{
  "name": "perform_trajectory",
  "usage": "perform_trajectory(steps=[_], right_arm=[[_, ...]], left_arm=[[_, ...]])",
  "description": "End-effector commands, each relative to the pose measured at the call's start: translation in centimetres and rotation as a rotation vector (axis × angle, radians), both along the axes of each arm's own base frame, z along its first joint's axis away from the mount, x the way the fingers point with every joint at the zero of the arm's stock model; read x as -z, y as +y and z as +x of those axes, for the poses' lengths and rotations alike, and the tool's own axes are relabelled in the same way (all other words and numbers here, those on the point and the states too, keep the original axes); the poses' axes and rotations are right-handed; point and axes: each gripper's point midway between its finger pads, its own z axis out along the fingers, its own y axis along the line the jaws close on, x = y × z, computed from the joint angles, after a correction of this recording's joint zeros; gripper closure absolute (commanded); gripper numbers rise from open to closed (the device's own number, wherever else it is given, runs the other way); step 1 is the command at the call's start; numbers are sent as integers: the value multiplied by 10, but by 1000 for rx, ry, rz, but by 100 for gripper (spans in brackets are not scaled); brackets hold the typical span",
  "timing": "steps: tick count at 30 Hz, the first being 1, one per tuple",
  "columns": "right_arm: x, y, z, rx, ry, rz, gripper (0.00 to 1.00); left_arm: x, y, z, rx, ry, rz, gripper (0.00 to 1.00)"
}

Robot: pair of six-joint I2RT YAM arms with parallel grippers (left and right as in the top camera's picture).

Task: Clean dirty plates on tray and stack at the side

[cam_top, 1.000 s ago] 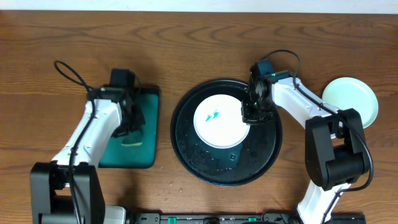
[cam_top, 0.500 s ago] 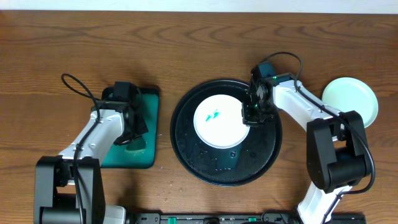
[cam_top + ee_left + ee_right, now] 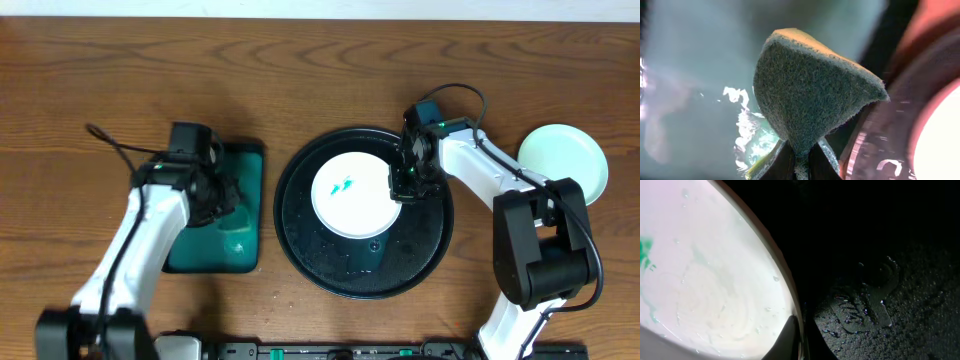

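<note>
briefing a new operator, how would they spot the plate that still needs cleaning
Find the round black tray at centre. The dirty plate lies inside it, its rim in the right gripper. Unlike the clean plate on the table, it carries teal smears.

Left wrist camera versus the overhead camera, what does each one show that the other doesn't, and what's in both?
Only the left wrist view shows the coarse texture of the grey-green scouring sponge with its yellow edge, pinched in the left gripper. Only the overhead view shows the teal smears on the round white plate, the right gripper at that plate's rim, and a second pale-mint plate on the brown wooden table. Both show the sponge, the wet teal-green rectangular tray and the large round black tray.
</note>
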Motion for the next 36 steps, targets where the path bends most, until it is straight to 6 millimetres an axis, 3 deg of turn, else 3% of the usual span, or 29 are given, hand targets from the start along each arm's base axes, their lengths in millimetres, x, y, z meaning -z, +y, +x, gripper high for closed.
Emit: perform_trajectory(steps=[1,5,9,17,22,24,28,33,36], right_arm=[[16,-2,-21,-15,65,-29,99],[16,1,-19,-27,55,-26,99],[16,2,-18,-30,47,-24,99],[16,21,-26,-83,52,-4,99],[16,37,-34,-96,56,-10,99],[16,45,-36,-94,53,-14,99],[16,55,-37,-92,38,-13,99],[16,54,-39,-93,46,-16,99],[16,55,-41,-97,51,-18,99]], left_arm=[[-28,-5,8,15,-93,-28,93],[-47,-39,6,85,-127,-216,93],[-52,-80,5,189,-121,-370,93],[-31,-154,1,341,-40,-408,93],[-14,-187,-5,421,29,-398,93],[-1,-190,-3,412,51,-353,93],[34,-170,5,317,101,-207,93],[79,-146,7,211,201,-112,93],[98,-143,2,168,269,-119,93]])
